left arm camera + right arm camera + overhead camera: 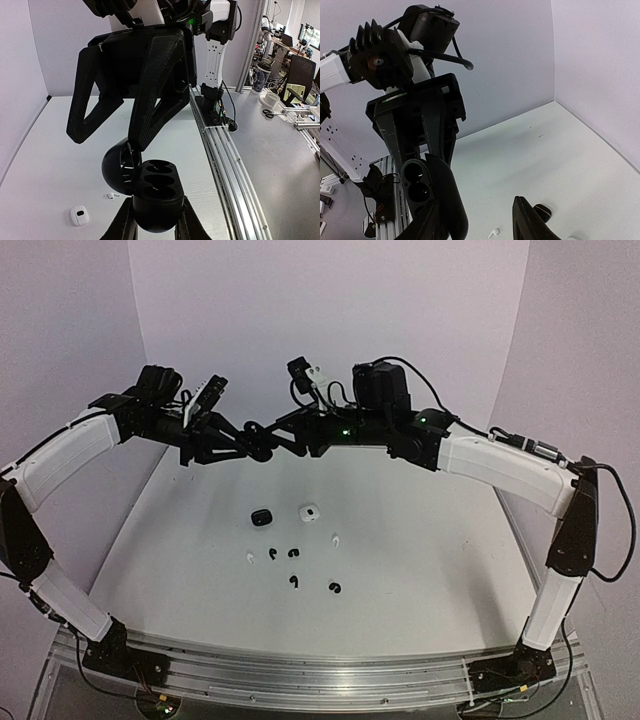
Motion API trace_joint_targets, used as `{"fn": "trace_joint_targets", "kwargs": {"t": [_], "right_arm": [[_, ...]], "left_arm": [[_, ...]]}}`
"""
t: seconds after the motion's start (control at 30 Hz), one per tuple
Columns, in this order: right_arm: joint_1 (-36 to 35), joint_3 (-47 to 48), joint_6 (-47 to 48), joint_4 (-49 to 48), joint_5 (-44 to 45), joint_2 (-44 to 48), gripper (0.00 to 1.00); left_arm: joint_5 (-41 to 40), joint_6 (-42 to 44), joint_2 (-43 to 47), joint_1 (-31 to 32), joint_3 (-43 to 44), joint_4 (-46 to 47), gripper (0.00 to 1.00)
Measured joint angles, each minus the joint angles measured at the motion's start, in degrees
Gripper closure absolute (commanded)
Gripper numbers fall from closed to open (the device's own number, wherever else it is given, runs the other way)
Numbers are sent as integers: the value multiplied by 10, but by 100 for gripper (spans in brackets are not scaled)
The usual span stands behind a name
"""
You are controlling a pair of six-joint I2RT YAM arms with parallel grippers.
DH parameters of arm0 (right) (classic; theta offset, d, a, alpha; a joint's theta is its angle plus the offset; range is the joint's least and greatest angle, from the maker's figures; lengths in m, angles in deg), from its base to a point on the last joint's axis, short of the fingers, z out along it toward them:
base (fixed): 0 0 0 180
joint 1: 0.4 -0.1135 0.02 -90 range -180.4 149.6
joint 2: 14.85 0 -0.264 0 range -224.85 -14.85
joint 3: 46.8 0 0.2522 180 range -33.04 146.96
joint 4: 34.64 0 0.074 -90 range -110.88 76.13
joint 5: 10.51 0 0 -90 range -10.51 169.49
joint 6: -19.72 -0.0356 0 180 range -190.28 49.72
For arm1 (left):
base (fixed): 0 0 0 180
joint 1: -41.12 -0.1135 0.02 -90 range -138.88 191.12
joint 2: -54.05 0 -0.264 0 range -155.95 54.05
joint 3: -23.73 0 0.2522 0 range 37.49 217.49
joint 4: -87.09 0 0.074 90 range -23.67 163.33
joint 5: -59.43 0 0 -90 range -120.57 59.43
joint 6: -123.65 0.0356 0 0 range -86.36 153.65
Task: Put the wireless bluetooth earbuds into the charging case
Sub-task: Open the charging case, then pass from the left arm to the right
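My left gripper [155,212] is raised at the back and shut on an open black charging case [157,187], whose lid [119,167] swings out to the back and whose sockets hold no buds. My right gripper [475,205] faces it with jaws apart, one finger [150,110] touching the lid by the hinge. On the table below lie the earbuds: white ones [335,539] [250,558] and several black ones [272,554] [292,553] [294,582] [335,588].
A closed black case [262,517] and a white case [309,512] sit on the table just behind the buds. Purple walls close the back and sides. The aluminium rail [300,670] runs along the near edge.
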Motion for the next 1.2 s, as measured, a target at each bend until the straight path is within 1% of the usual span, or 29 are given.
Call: {"fn": "trace_joint_targets", "kwargs": {"t": [0.13, 0.27, 0.33, 0.43, 0.6, 0.8, 1.2], "right_arm": [[0, 0, -2, 0, -5, 0, 53], [2, 0, -6, -2, -9, -1, 52], [3, 0, -10, -3, -9, -2, 53], [6, 1, -15, -3, -9, -7, 57], [8, 1, -28, -5, -9, -12, 57], [10, 6, -38, -7, -17, -18, 53], [20, 26, -51, -6, -54, -37, 47]], "left_arm": [[1, -5, 0, 0, 0, 1, 100], [3, -36, 0, 0, -2, 13, 100], [6, -62, 0, 0, -5, 23, 100], [9, -91, 0, -2, -11, 32, 100], [9, -105, 0, -6, -11, 32, 100], [10, -115, 0, -8, -11, 34, 100], [15, -166, -5, -9, -12, 39, 100]]}}
